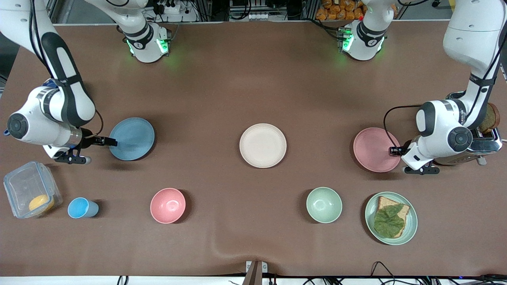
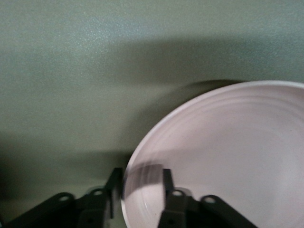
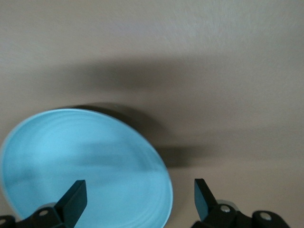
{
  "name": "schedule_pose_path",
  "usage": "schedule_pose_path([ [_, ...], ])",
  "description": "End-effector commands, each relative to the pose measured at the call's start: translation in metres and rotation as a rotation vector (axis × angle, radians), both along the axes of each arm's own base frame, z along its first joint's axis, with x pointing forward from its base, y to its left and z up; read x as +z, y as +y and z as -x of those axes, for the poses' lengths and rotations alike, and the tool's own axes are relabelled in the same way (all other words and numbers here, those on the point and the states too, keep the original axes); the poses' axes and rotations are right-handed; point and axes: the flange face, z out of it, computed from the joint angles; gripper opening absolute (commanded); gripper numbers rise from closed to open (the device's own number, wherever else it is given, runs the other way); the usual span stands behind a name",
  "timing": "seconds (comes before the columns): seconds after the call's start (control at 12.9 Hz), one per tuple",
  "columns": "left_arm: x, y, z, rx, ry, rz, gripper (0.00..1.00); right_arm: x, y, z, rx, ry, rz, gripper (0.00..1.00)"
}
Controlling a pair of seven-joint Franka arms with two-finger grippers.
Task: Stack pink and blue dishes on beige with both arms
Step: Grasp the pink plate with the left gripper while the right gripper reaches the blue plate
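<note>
Gripping: left gripper point(image 2: 138, 187) closing on pink plate point(image 1: 372, 149) rim, plate toward left arm's end from beige plate point(image 1: 262, 145) | right gripper point(image 3: 140, 197) spread wide, straddling blue plate point(image 1: 132, 138) rim, holding nothing; plate toward right arm's end from beige | beige mid-table.

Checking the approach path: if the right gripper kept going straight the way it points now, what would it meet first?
The right gripper, jaws open, points at the blue plate from the right arm's end of the table. Going straight on, it would likely meet that plate's rim first; the wrist view shows the plate partly between its jaws.
</note>
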Motion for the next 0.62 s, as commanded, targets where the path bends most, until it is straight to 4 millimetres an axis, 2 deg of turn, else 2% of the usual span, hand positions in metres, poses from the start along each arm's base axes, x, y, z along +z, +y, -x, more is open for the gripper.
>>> schedule_pose_path([
  [0.0,0.008,0.002,-0.002,-0.013,-0.018,0.003,0.00,-0.017,-0.008,0.003,0.020,0.008,-0.040,0.84],
  [0.15,0.016,0.000,-0.005,-0.003,-0.030,0.022,0.00,-0.027,-0.010,0.004,0.067,0.014,-0.066,0.57],
  [0.23,0.029,-0.009,-0.007,0.004,-0.045,0.047,0.00,-0.029,-0.019,0.006,0.089,0.008,-0.077,0.46],
  [0.31,0.044,-0.020,-0.009,-0.003,-0.046,0.067,0.00,-0.036,-0.024,0.008,0.082,0.009,-0.100,0.34],
  [0.39,0.060,-0.030,-0.015,-0.006,-0.051,0.081,0.00,-0.045,-0.027,0.011,0.073,0.009,-0.126,0.30],
  [0.54,0.103,-0.065,-0.029,-0.021,-0.054,0.132,0.00,-0.045,-0.028,0.011,0.087,0.002,-0.137,0.03],
])
